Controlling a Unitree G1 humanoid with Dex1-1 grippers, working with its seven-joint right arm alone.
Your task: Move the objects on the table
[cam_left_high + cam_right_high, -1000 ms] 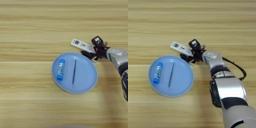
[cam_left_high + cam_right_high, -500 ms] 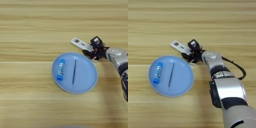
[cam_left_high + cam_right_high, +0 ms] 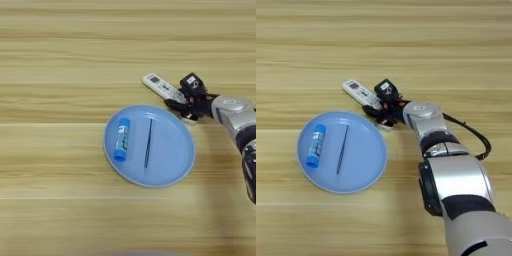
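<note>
Two black fingers of the right gripper point(image 3: 184, 102) straddle the white remote control point(image 3: 164, 88)'s near end, grip unconfirmed. A glancing close could skid it into the blue plate point(image 3: 180, 160).

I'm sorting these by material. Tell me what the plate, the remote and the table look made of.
Plate: probably plastic; an even pale blue with a soft sheen and a thin rim.
Remote: likely hard plastic; a smooth white shell with a small grey display.
Table: wood or wood-look laminate; light-brown plank grain with streaks, matte. The look cannot settle which.
</note>
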